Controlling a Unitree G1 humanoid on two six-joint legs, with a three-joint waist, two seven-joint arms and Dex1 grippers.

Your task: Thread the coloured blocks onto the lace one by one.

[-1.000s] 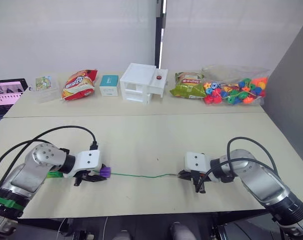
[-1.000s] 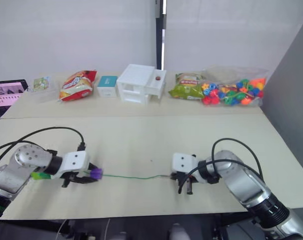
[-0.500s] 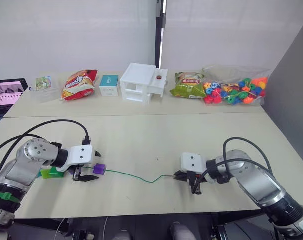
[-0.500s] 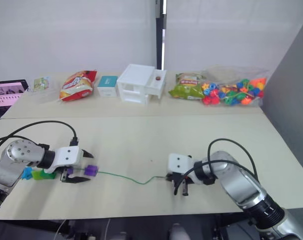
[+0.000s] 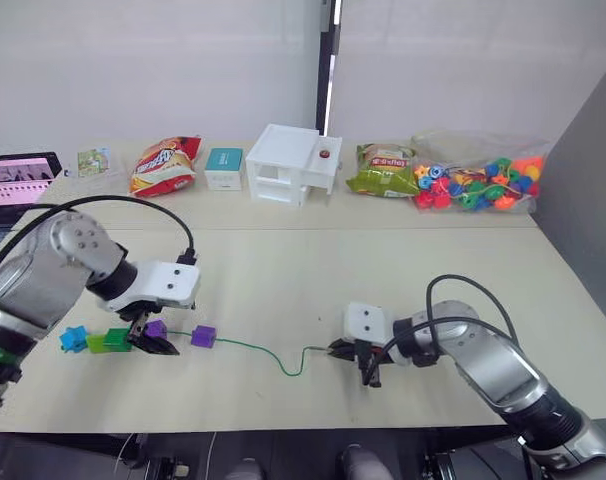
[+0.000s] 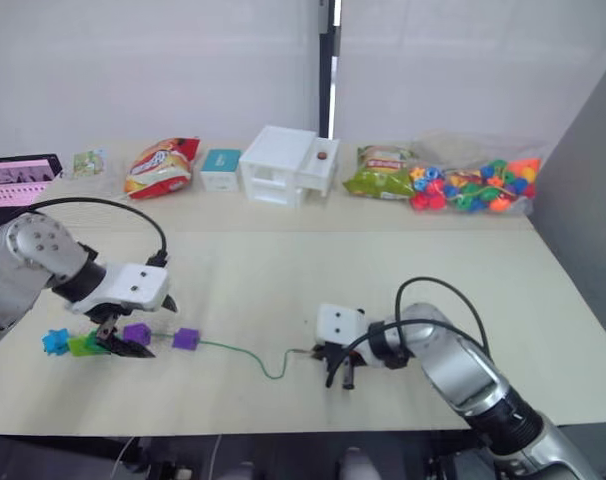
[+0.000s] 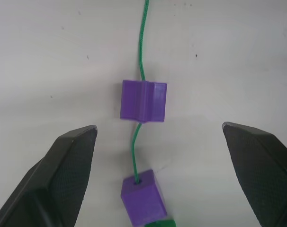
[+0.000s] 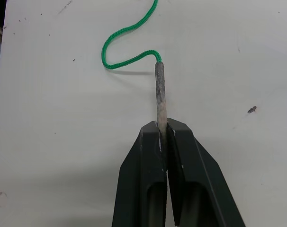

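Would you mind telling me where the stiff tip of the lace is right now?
The stiff tip is clamped in the right gripper, near the table's front edge on the robot's right; the lace trails left toward the purple block.

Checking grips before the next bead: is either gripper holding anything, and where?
The right gripper pinches the lace by its stiff tip; the left gripper is open, empty.

Silver arms, white wrist housings, looping black cables, black two-fingered tools.
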